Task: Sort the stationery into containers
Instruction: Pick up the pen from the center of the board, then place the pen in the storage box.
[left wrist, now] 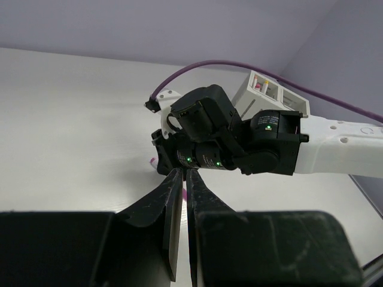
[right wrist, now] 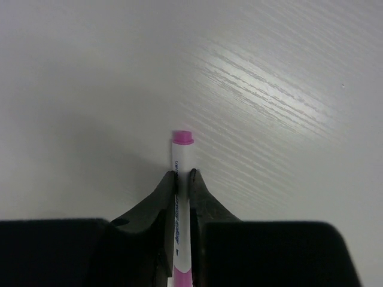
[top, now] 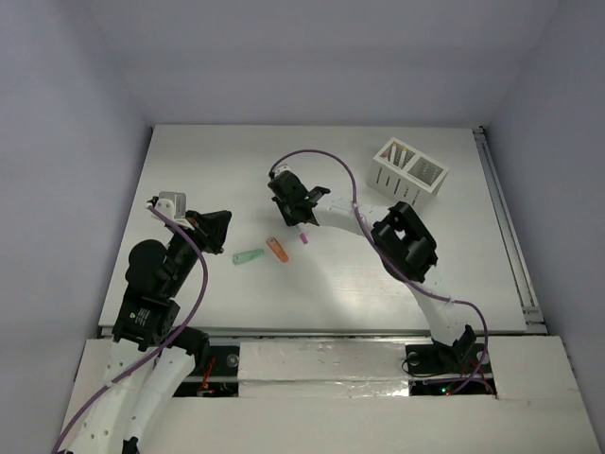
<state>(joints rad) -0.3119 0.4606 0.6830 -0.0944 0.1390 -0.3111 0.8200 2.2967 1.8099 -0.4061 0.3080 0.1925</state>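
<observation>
Being pinched right now between the jaws of the right gripper (right wrist: 182, 175) is a thin white pen (right wrist: 181, 158) with pink ends, out over mid-table. Its tip is poking just past the fingertips, and whether it's touching the table (top: 331, 293) can't be told. The left gripper (left wrist: 184, 179) is being held off to the left side, jaws pressed nearly together with nothing between them. A mint-green piece (top: 249, 256) and an orange piece (top: 277, 250) are lying side by side between the two grippers. A few capped pens (top: 397, 154) are being held leaning in one compartment of the white holder (top: 421, 180), back right.
</observation>
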